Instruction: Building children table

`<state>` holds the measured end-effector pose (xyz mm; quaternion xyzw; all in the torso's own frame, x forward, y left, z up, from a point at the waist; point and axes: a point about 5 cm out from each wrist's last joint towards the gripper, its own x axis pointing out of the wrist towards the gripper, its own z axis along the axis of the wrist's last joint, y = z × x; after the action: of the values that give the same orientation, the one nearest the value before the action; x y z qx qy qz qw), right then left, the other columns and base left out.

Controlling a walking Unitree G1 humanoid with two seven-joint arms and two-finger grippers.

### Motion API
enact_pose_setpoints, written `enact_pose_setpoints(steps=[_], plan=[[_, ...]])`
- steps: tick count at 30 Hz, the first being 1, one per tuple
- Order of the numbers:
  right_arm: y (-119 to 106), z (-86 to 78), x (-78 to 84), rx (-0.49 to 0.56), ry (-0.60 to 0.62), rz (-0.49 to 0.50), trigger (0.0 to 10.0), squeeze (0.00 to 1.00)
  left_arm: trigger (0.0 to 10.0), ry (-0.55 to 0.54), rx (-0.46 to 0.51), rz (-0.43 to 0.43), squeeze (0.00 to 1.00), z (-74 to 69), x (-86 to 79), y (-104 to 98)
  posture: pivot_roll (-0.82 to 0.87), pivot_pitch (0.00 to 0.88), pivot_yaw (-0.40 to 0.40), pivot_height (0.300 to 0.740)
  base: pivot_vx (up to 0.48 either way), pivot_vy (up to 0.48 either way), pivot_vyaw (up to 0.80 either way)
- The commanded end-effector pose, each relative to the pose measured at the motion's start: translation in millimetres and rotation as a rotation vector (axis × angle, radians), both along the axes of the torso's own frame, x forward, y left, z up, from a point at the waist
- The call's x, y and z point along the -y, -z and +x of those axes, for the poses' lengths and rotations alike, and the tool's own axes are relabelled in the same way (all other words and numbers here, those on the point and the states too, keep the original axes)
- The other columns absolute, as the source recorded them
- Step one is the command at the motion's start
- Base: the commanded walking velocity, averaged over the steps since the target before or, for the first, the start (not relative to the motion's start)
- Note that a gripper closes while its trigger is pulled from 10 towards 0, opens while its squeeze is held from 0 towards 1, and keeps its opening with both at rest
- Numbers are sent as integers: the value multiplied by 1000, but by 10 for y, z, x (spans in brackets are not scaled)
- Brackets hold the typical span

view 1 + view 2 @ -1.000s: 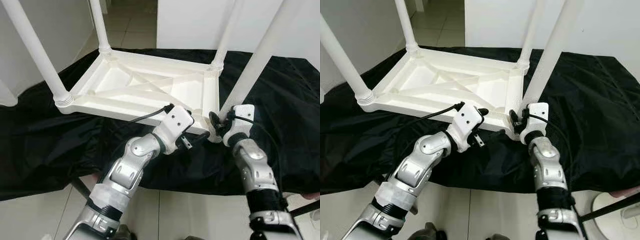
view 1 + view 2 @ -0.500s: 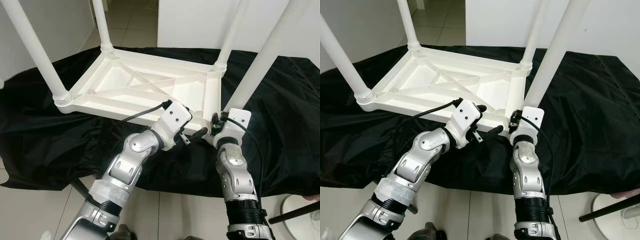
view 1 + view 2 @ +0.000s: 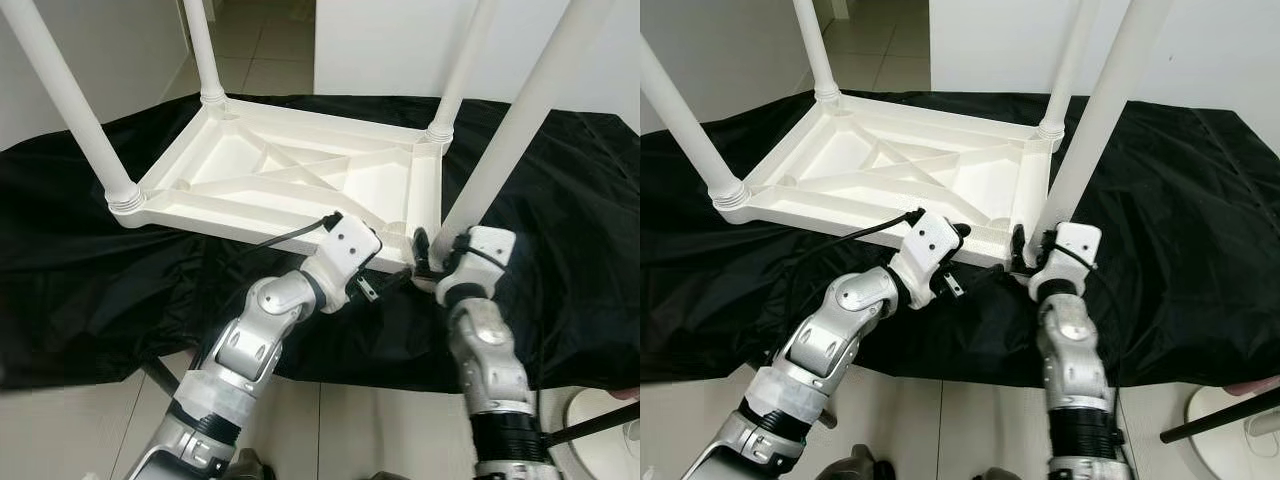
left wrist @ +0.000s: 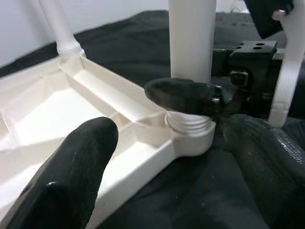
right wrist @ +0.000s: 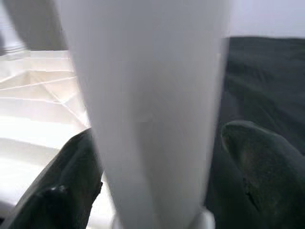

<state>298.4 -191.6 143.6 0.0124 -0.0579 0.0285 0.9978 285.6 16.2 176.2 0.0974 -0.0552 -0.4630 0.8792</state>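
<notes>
We see the white children's table (image 3: 300, 175) lying upside down on a black cloth (image 3: 80, 270) spread over a work table on the tiled floor (image 3: 60, 430), its four legs pointing up. Our left hand (image 3: 392, 280) reaches toward the table's near right corner, fingers (image 4: 66, 176) spread apart and grasping nothing; the threaded socket (image 4: 190, 126) of that corner sits just ahead of them. Just to the right of that hand, our right hand (image 3: 428, 250) is at the base of the near right leg (image 3: 520, 120), one finger (image 5: 71, 176) on each side of the white tube, close against it. Whether it is clenched on the leg we cannot tell.
</notes>
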Motion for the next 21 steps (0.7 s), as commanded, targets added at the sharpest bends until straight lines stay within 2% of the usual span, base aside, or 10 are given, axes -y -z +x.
enact_pose_setpoints(steps=[1,3,4,8,17,18,20,21], plan=[[22,-20,24,-14,-69,-9,10000,980,10000,39,-31,5,0,-26,-30,36,-41,4,27,740,0,0,0],[17,-12,68,-23,-109,-36,10000,980,10000,52,-41,4,0,-25,-43,34,-39,4,27,740,0,0,0],[-1,-10,88,-15,-140,-46,10000,0,10000,66,-51,-6,0,-36,-46,22,-37,0,24,740,0,0,0],[-43,22,116,-5,-306,-121,10000,0,10000,177,-112,-30,0,-206,-24,22,-44,1,23,740,0,0,0],[-72,159,149,-30,-438,-183,10000,0,10000,259,-154,-16,0,-346,36,50,-41,0,42,740,0,0,0],[-70,257,164,-55,-471,-212,4902,0,10000,279,-165,-12,0,-367,50,63,-40,0,46,740,0,0,0],[-63,302,163,-73,-491,-220,4902,0,10000,279,-164,-3,0,-352,51,78,-38,0,43,740,0,0,0],[-53,313,162,-78,-494,-227,3882,0,10000,269,-165,-5,0,-332,48,84,-40,0,42,740,0,0,0]])
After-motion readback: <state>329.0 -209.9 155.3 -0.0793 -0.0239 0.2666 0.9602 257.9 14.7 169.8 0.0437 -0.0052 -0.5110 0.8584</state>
